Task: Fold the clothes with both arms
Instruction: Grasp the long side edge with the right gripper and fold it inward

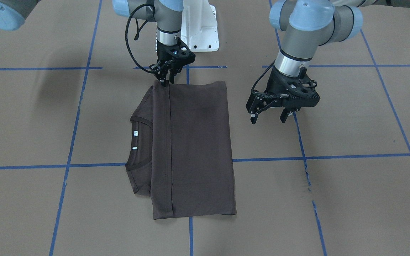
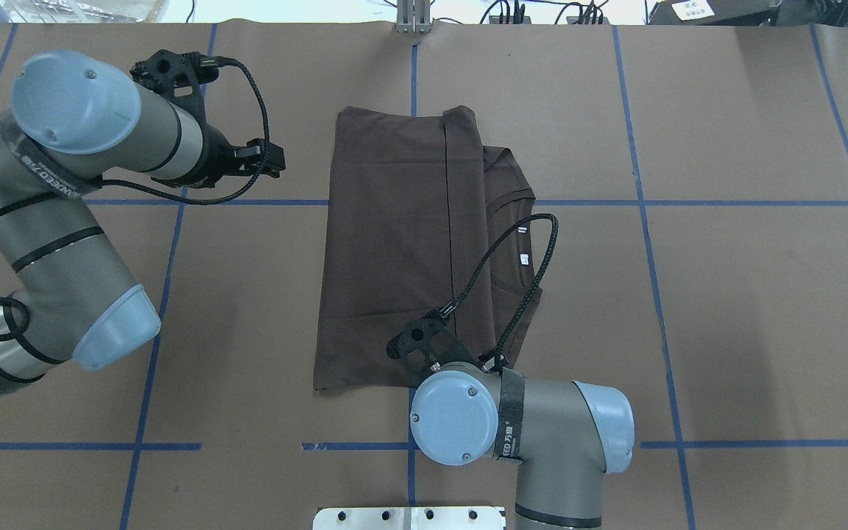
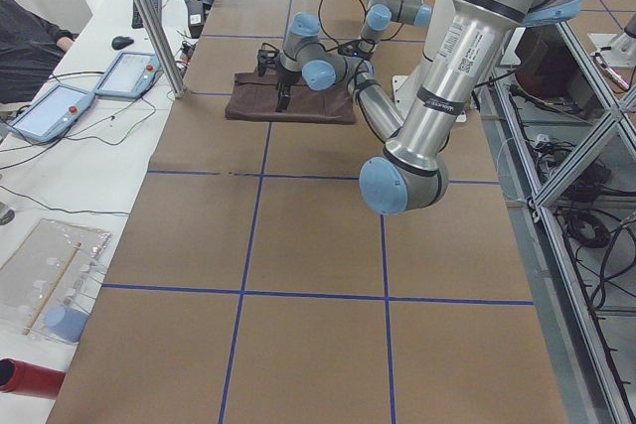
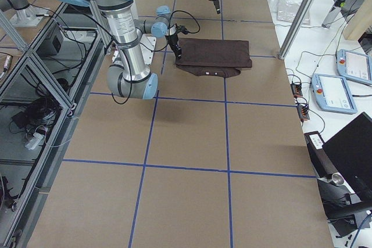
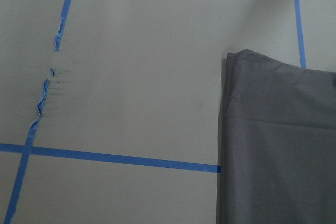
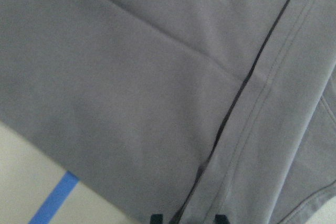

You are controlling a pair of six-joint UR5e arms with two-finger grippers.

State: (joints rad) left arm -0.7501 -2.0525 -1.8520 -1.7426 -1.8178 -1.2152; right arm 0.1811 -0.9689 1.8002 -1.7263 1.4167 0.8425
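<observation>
The dark brown T-shirt [image 1: 198,142] [image 2: 394,250] lies flat on the table, its lower part folded over toward the collar [image 1: 139,122], where white neck tags show. My right gripper [image 1: 167,82] [image 4: 172,45] stands over the shirt's corner nearest the robot. In the right wrist view its tips [image 6: 188,219] sit a little apart, either side of the flat hem strip [image 6: 273,93]; from overhead the wrist hides it. My left gripper [image 1: 268,120] [image 2: 269,158] hangs open beside the shirt's folded edge, holding nothing. The left wrist view shows part of the shirt and the taped table beside it.
Brown paper with blue tape lines [image 1: 68,165] covers the table. The tape is torn on the left-arm side of the shirt [image 1: 308,177] [image 5: 47,93]. The white pedestal base [image 1: 199,32] stands behind the shirt. Tablets [image 3: 60,111] lie on the operators' bench.
</observation>
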